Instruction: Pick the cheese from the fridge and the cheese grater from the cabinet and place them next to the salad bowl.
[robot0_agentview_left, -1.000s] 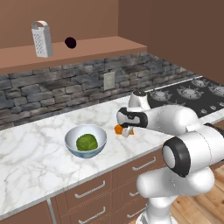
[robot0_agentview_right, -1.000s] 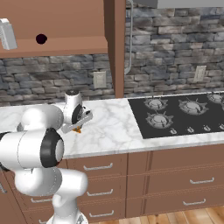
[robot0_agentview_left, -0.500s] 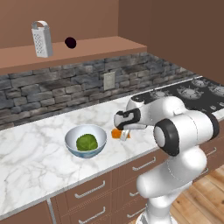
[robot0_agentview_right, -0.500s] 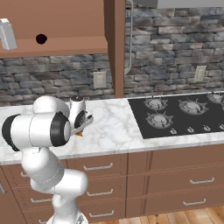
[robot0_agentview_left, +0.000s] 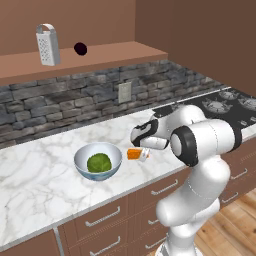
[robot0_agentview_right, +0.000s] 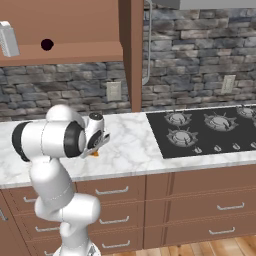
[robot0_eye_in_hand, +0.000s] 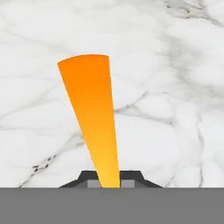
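Gripper (robot0_agentview_left: 142, 154) low over the marble counter (robot0_agentview_left: 45, 185), pinched on the cheese (robot0_agentview_left: 133, 153). In the hand view, fingertips (robot0_eye_in_hand: 89, 177) pressed to either side of the narrow end of the cheese (robot0_eye_in_hand: 92, 118), the orange wedge fanning out away from the camera above the white veined counter (robot0_eye_in_hand: 175, 87). Cannot tell whether the wedge touches the marble or hangs just above it. In the right base view, only a sliver of cheese (robot0_agentview_right: 95, 154) seen under the hand, gripper (robot0_agentview_right: 98, 146) mostly hidden behind the arm's own joints.

Bowl (robot0_agentview_left: 81, 160) just left of the cheese, near but apart, upright on the counter, with a green leafy ball (robot0_agentview_left: 99, 163) inside.

Grater (robot0_agentview_left: 46, 45) upright on the cabinet ledge (robot0_agentview_left: 115, 52), far left, well above the counter. Same grater (robot0_agentview_right: 8, 39) at the left edge of the right base view. Small dark ball (robot0_agentview_left: 80, 48) on the ledge just right of the grater, apart from it; also seen as a dark ball (robot0_agentview_right: 47, 44) from the other side.

Stone backsplash (robot0_agentview_left: 65, 97) behind the counter, with a wall socket (robot0_agentview_left: 124, 92) set in it. Black hob (robot0_agentview_right: 210, 127) to the right of the arm, level with the counter. Brown drawers (robot0_agentview_right: 200, 210) with silver handles below.
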